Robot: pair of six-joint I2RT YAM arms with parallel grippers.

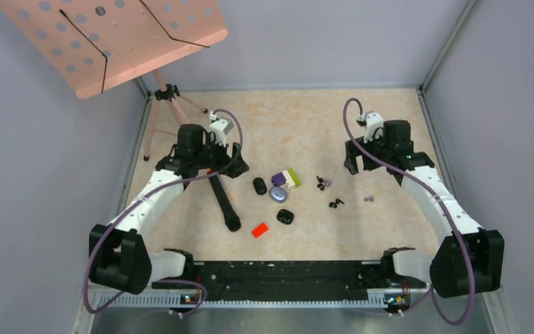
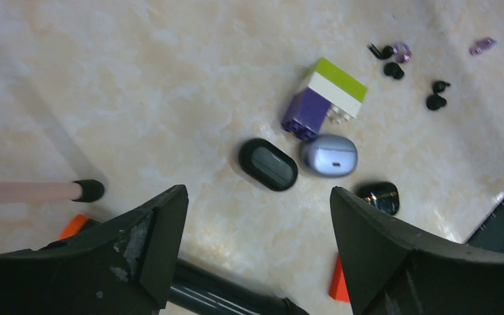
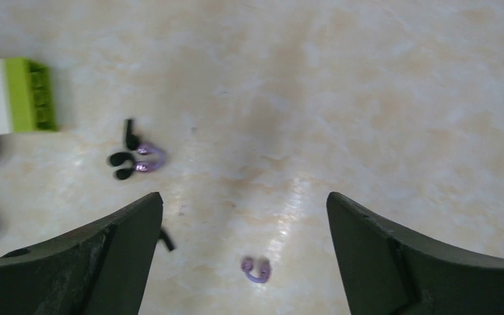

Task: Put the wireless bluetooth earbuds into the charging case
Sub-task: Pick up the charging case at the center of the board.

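- Top view: nothing done yet, by my reading; all buds loose on the bench (image 1: 285, 125), none in a case
- Three cases mid-bench: matte black (image 1: 259, 186), pale blue-grey (image 1: 278, 194), glossy black (image 1: 285, 216); a brick (image 1: 287, 178) touches the pale one; red block (image 1: 260, 229) lies nearer the bases
- Buds to the right of the cases: mixed cluster (image 1: 323, 183), black pair (image 1: 336, 203), lone purple (image 1: 368, 199); too small here to count surely
- Left tool (image 1: 231, 165) hangs left of the cases, right tool (image 1: 353, 163) right of the buds; both apart from everything
- Left wrist: left tool (image 2: 257, 193) spread wide, empty; cases just beyond its fingers; all three lids look shut, so opening comes first, I judge; the red block is half cut off behind a finger
- Right wrist: right tool (image 3: 244, 197) also agape, gripping nothing; cluster and purple bud lie ahead of it; a black bit (image 3: 165, 241) is partly hidden by the left finger; cases fall almost wholly outside this view
- Left to do: open a case, pick up and seat buds; which buds match which case is unclear
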